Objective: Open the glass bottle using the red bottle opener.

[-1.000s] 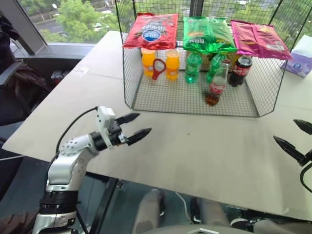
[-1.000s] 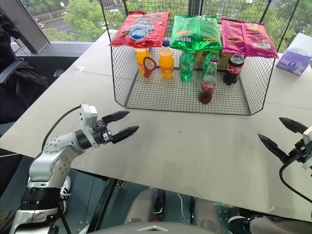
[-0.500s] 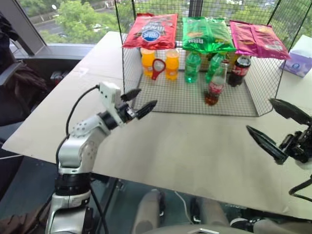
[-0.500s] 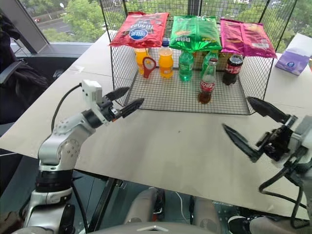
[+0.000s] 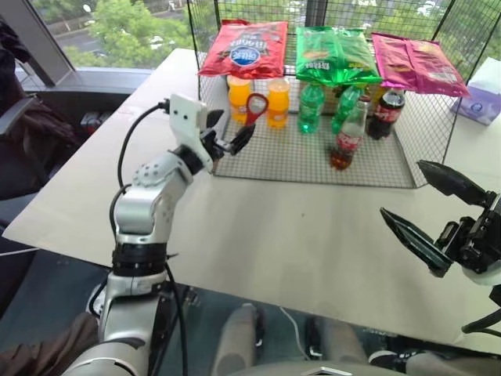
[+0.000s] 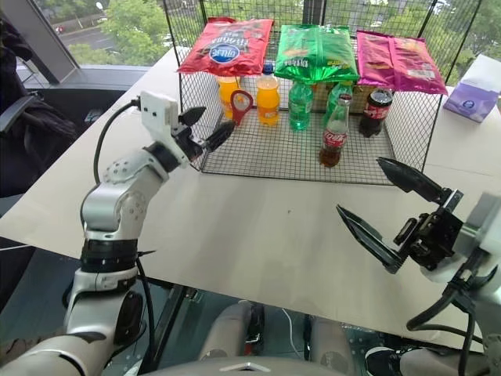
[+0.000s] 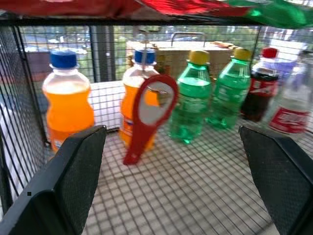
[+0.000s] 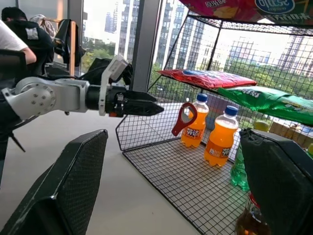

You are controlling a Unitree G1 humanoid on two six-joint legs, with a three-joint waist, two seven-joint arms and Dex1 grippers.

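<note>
Opener (image 5: 254,109) hangs upright inside the wire cage, just ahead of the left tool (image 5: 228,133), fingers apart; bottle (image 5: 348,135) stands further right, nearer the right tool (image 5: 427,211), also apart.

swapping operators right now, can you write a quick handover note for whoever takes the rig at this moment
Left pincer: open, empty, raised at the front left corner of the wire rack, pointing toward the red bottle opener.
Right pincer: open, empty, raised over the table to the right, short of the rack.
Red bottle opener: hanging upright inside the rack in front of the orange soda bottles, untouched.
Glass bottle: standing in the rack toward the right, in front of the green bottles, cap on.
Done: nothing gripped yet.
Left: take the opener, hold the glass bottle, pry the cap off.
</note>
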